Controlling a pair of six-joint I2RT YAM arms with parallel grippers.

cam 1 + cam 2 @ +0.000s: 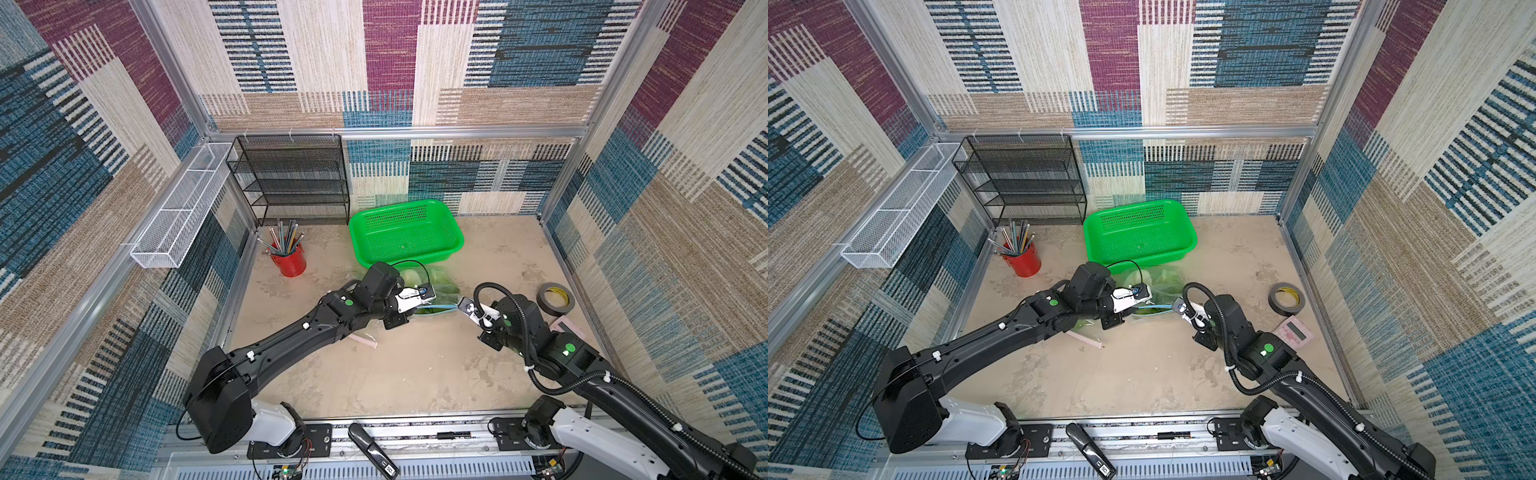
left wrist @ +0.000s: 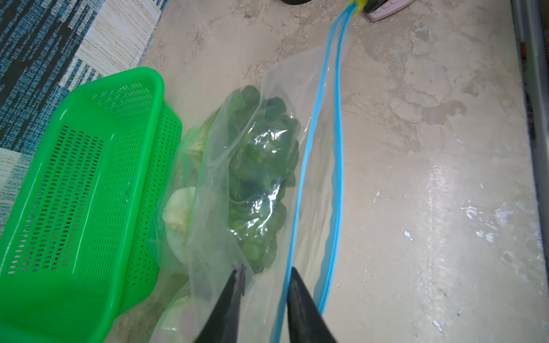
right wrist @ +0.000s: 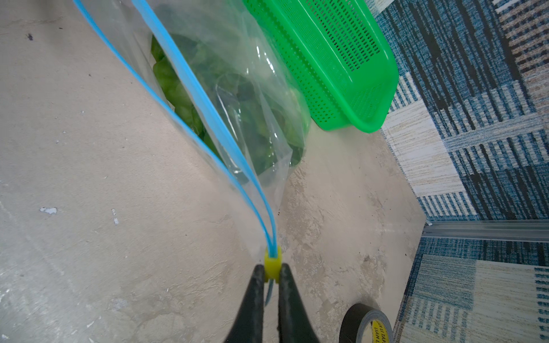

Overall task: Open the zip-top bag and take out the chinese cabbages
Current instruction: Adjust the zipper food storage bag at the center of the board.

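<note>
Two arms [image 1: 286,338] extended, right gripper [image 3: 271,277] pinching slider [image 3: 272,262]

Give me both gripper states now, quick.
Left gripper: open, one blue zip edge of the bag running between its jaws.
Right gripper: shut on the yellow slider.

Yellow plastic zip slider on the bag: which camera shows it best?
Right wrist view: the yellow plastic zip slider sits close, pinched in the right gripper. Left wrist view catches it at the frame edge; the top views cannot resolve it.
</note>
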